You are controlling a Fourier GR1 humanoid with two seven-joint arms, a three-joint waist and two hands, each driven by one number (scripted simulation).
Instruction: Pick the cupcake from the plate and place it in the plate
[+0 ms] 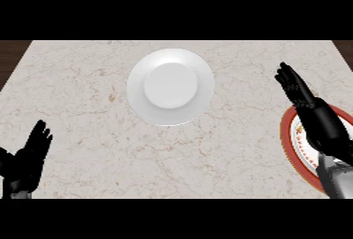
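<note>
The cupcake cannot be seen, presumably hidden on the red-rimmed plate (288, 140) under the open right hand (298, 91), with the white plate (138, 74) lying well left of it.

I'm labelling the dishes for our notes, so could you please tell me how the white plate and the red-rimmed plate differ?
The white plate is plain white all over; the red-rimmed plate has a red band around a white centre. The white plate lies in full view in the middle of the counter, while the red-rimmed plate sits at the right edge, partly covered by the right hand and forearm. No cupcake shows on either. Both are round and lie flat.
</note>
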